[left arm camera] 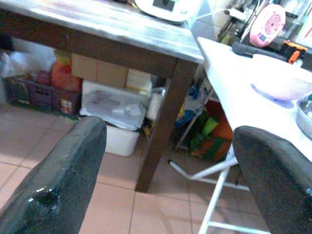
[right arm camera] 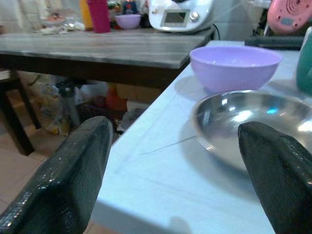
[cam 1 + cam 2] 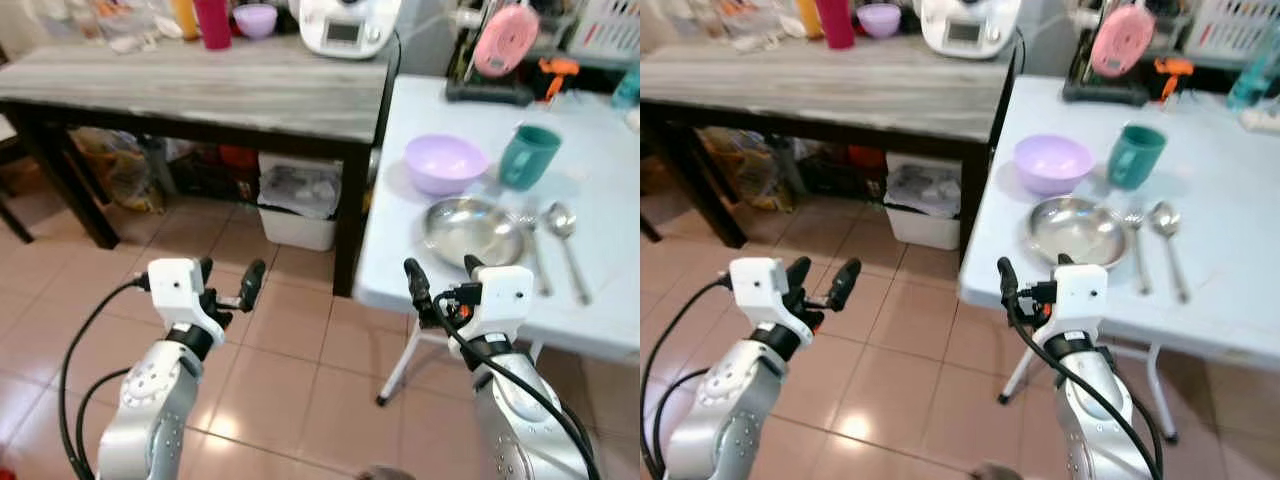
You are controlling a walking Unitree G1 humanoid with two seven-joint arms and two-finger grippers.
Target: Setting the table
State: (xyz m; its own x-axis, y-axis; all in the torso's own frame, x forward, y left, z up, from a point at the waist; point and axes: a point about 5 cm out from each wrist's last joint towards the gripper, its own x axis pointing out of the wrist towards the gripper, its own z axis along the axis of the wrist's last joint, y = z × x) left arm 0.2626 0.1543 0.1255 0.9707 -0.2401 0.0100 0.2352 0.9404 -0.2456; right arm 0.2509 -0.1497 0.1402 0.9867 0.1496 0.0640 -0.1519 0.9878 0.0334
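No writing can be read on anything here. The right tool (image 3: 440, 276) is spread wide and empty, raised at the near edge of the white surface (image 3: 600, 300), touching nothing. Just beyond its fingers lies the steel plate (image 3: 472, 231), with the purple bowl (image 3: 444, 162) behind that. The fork (image 3: 535, 250) and spoon (image 3: 565, 235) lie beside the plate, and the green mug (image 3: 527, 156) stands past them. The left tool (image 3: 228, 288) is also wide open and empty, held forward over the tiled floor (image 3: 270, 360).
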